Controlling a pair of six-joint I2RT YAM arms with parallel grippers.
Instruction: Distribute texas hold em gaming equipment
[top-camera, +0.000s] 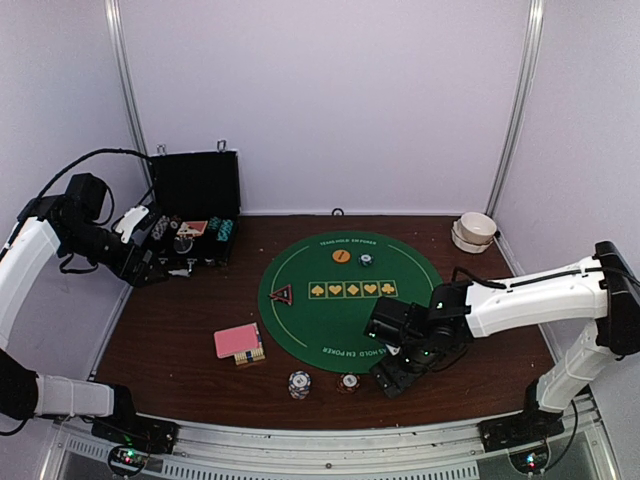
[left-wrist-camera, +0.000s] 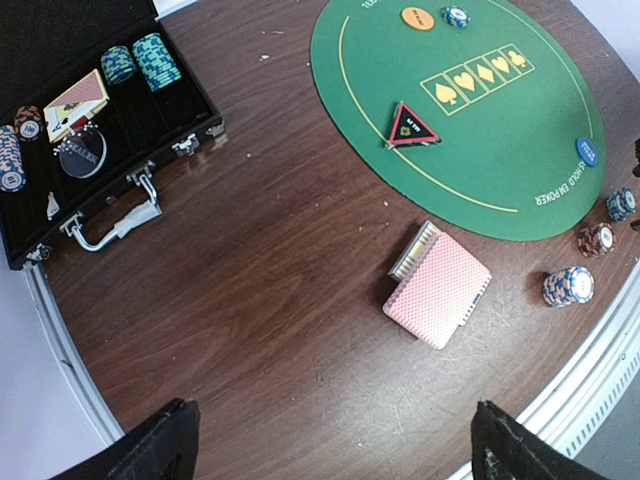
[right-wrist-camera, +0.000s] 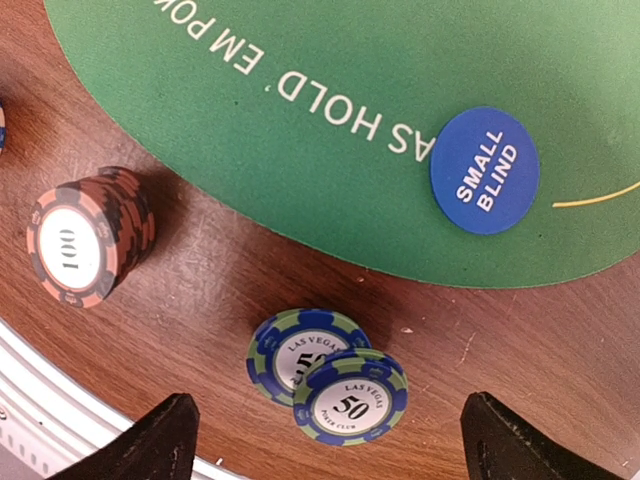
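The right fingers (right-wrist-camera: 160, 440) stand wide apart and hold nothing. Between them, on the bare table (right-wrist-camera: 240, 260) near its front rail, lie two blue-green 50 chips (right-wrist-camera: 340, 385), the upper one slid half off the lower. By the look of it this pair is still to be gripped, so the step is to grasp it cleanly. The fingers should go straight down over the chips and close on them, because any sideways sweep could scatter the loose top chip or clip the orange 100 stack (right-wrist-camera: 85, 245) nearby. The Small Blind disc (right-wrist-camera: 485, 170) sits apart, on the green mat (right-wrist-camera: 300, 60). The left fingers (left-wrist-camera: 150, 445) are also wide open and empty, above the table between the black case (left-wrist-camera: 60, 30) and the pink-backed cards (left-wrist-camera: 440, 292).
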